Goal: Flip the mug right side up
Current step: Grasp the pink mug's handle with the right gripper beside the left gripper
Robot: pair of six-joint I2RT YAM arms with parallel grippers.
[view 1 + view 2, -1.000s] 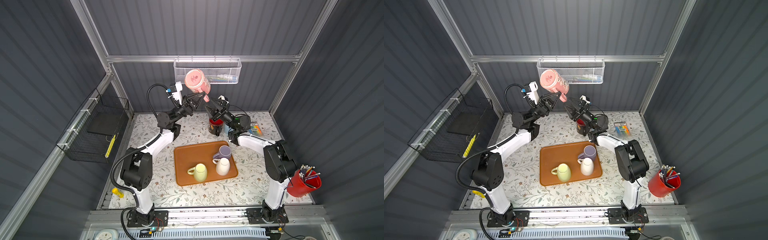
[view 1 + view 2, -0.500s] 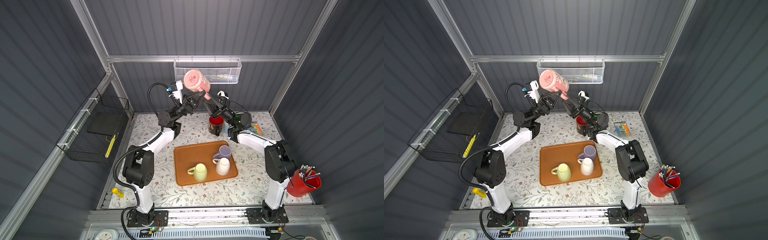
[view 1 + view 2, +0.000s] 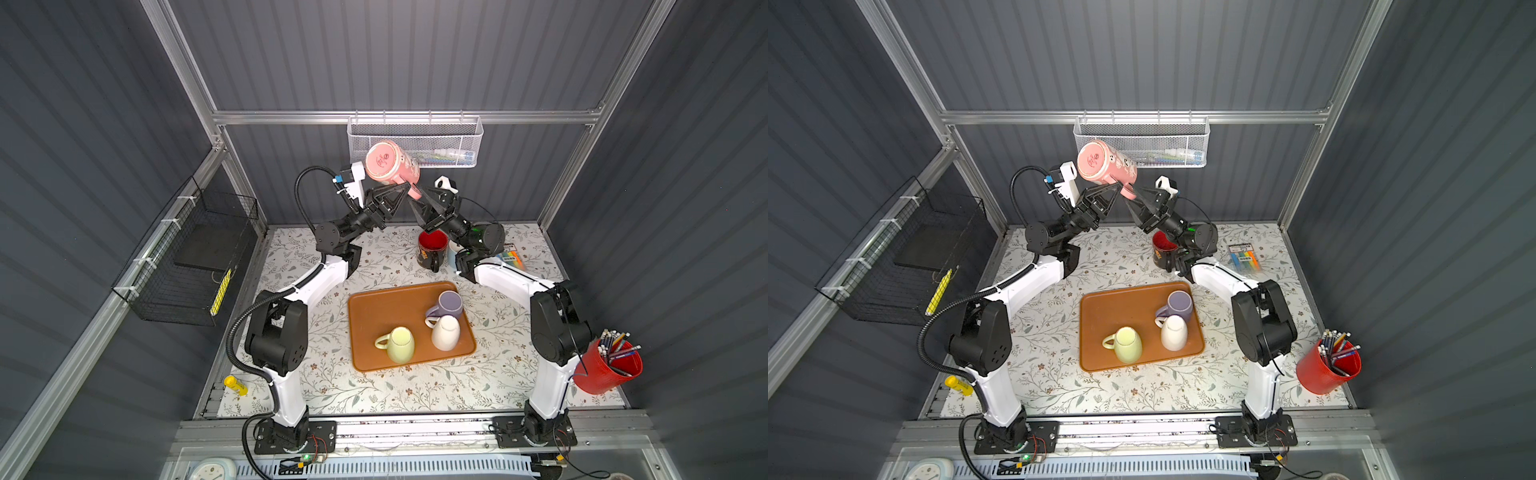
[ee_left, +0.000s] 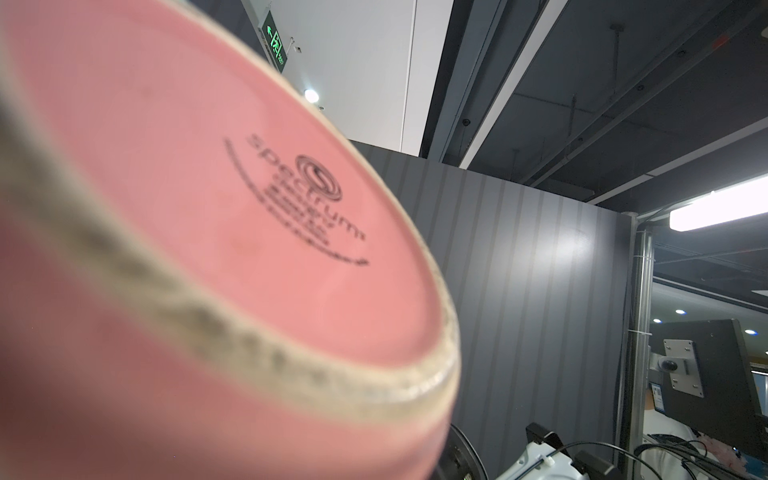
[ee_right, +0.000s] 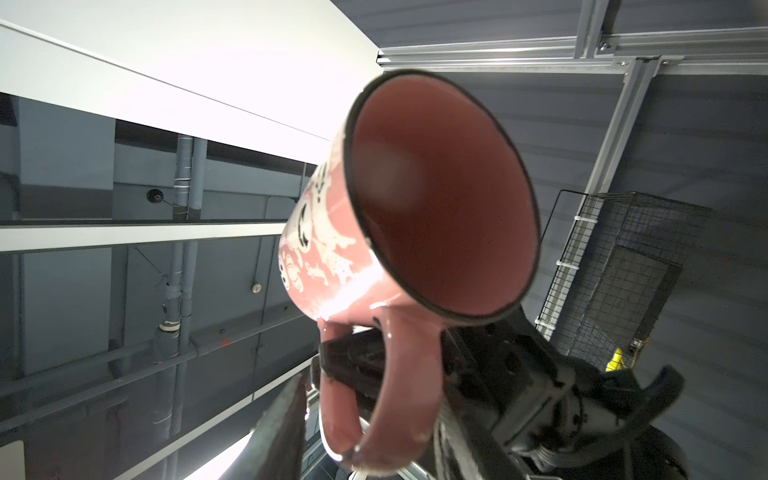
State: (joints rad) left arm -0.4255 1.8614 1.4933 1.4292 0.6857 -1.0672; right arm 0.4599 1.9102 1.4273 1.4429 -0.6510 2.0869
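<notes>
The flowered table [image 3: 374, 388] carried an orange tray [image 3: 376, 316], with a dark mug [image 3: 430, 251] and a marker pack [image 3: 510, 258] behind it.

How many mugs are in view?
5: pink mug aloft in the left tool; red-lined mug on the table; purple mug, white mug, yellow mug on the tray. More may hide behind the right arm.

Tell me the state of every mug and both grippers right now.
pink mug: held aloft, tipped on its side.
left gripper: shut on the pink mug's handle.
right gripper: open, jaws either side of that handle.
dark mug with red inside: upright on the table.
purple mug: upside down on the tray.
white mug: upside down on the tray.
yellow mug: upside down on the tray.
</notes>
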